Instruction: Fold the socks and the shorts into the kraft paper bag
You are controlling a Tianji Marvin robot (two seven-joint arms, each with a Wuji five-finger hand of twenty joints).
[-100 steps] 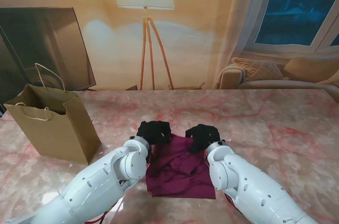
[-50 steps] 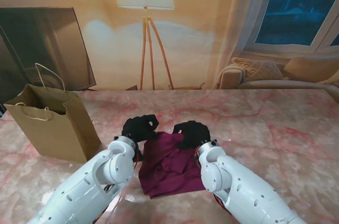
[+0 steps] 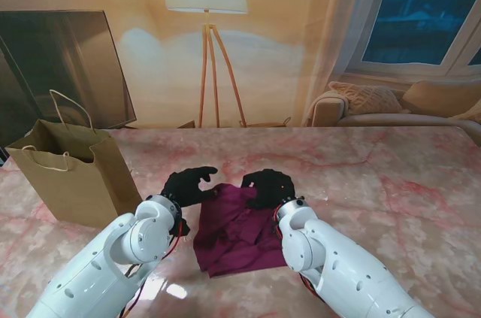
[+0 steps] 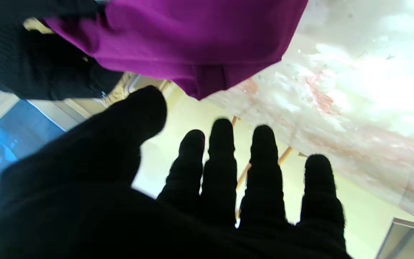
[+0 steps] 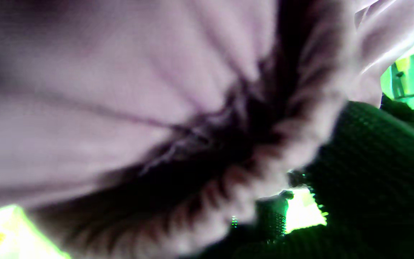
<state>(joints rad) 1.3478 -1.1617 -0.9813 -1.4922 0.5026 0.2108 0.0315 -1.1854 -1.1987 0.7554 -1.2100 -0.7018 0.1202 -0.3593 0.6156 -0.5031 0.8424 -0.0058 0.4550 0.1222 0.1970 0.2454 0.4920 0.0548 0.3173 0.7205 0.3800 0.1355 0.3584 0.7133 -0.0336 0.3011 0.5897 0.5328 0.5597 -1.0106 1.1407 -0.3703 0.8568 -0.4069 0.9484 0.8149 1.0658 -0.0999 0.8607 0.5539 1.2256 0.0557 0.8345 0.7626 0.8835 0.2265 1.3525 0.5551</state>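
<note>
The magenta shorts (image 3: 237, 231) lie bunched on the marble table (image 3: 376, 183) just in front of me, between both arms. My right hand (image 3: 267, 186) in its black glove is shut on the far edge of the shorts; its wrist view is filled with gathered cloth (image 5: 138, 108). My left hand (image 3: 188, 185) hovers just left of the shorts with fingers spread and holds nothing; its wrist view shows the open fingers (image 4: 225, 162) and a corner of the shorts (image 4: 192, 43). The kraft paper bag (image 3: 75, 179) stands upright and open at the far left. No socks are visible.
A dark TV screen (image 3: 68, 70) stands behind the bag. A floor lamp (image 3: 210, 40) and a sofa (image 3: 391, 104) lie beyond the table's far edge. Pink-veined marble stretches to the right of the arms.
Both hands and the shorts have shifted left toward the bag. The left hand has let go of the cloth and opened; the right hand still grips it.
</note>
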